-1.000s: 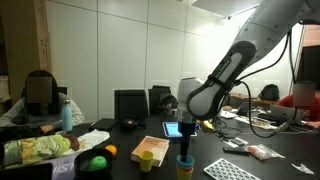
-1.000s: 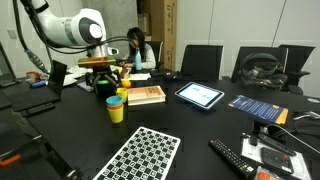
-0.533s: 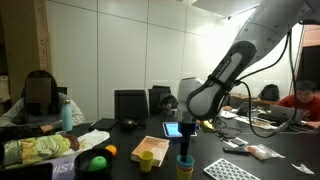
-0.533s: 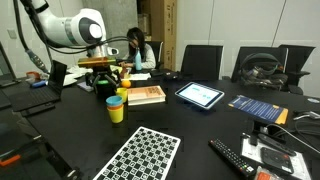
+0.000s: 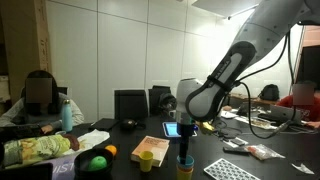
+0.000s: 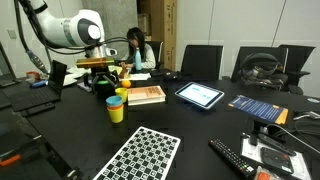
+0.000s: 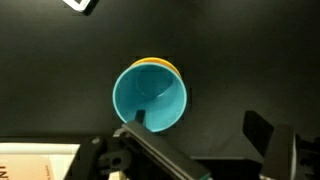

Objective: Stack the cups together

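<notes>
A light blue cup [image 7: 150,97] sits nested inside an orange cup, inside a yellow cup [image 7: 158,64] on the black table. The stack also shows in both exterior views [image 5: 185,161] [image 6: 116,107]. My gripper [image 7: 195,132] is open and empty, directly above the nested stack with the cups off to one side of the jaws. It also shows in both exterior views [image 5: 185,137] [image 6: 101,80]. A yellow cup [image 5: 146,161] stands next to the book [image 5: 152,147].
A tablet [image 6: 200,95] and the book [image 6: 147,95] lie behind the cups. A checkerboard sheet [image 6: 140,152] lies in front. Green and orange balls [image 5: 97,160] and a teal bottle [image 5: 67,112] stand to one side. A person [image 6: 138,50] sits at the table.
</notes>
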